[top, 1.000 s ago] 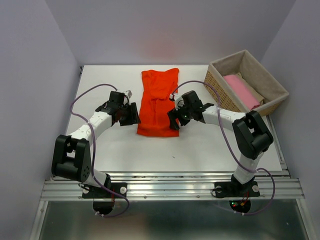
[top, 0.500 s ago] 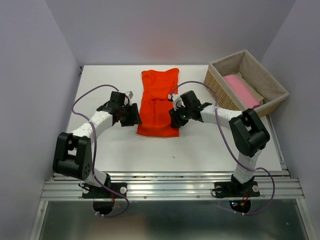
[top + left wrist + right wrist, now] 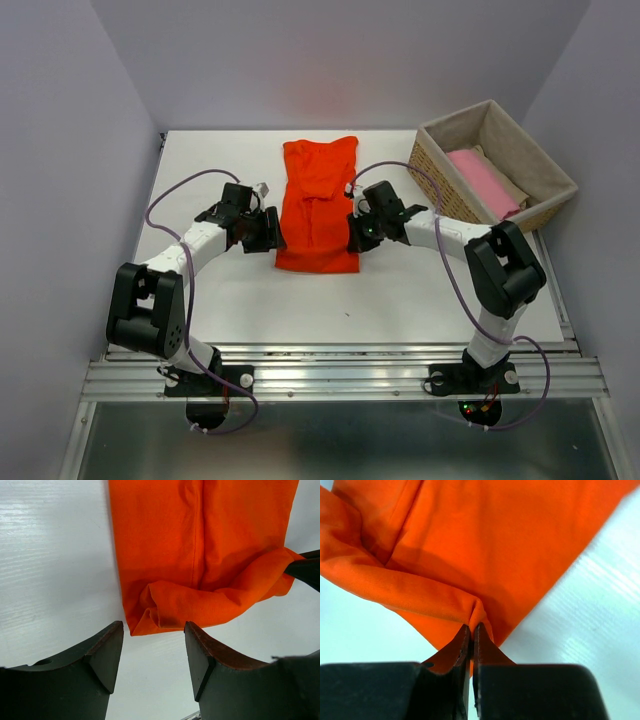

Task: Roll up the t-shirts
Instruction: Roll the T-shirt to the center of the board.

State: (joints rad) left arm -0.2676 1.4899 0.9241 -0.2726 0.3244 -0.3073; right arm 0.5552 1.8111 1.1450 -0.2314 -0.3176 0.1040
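An orange-red t-shirt point(image 3: 318, 205), folded into a long strip, lies on the white table point(image 3: 400, 300). Its near hem is turned up into a small fold point(image 3: 200, 607). My right gripper point(image 3: 356, 238) sits at the shirt's near right corner and is shut on a pinch of the hem point(image 3: 479, 611); in the right wrist view the right gripper point(image 3: 471, 627) has its jaws pressed together on the cloth. My left gripper point(image 3: 268, 236) stands open at the near left corner, and in the left wrist view the left gripper point(image 3: 154, 632) has the corner just beyond its fingertips, apart from them.
A wicker basket point(image 3: 430, 160) stands at the back right and holds a pale pink t-shirt point(image 3: 483, 182) over a beige one point(image 3: 508, 186). Grey walls close in the table on three sides. A metal rail point(image 3: 340, 375) runs along the near edge.
My right gripper has closed on the shirt's near right hem corner and bunched it up. The left gripper has edged slightly toward the near left corner, still open.
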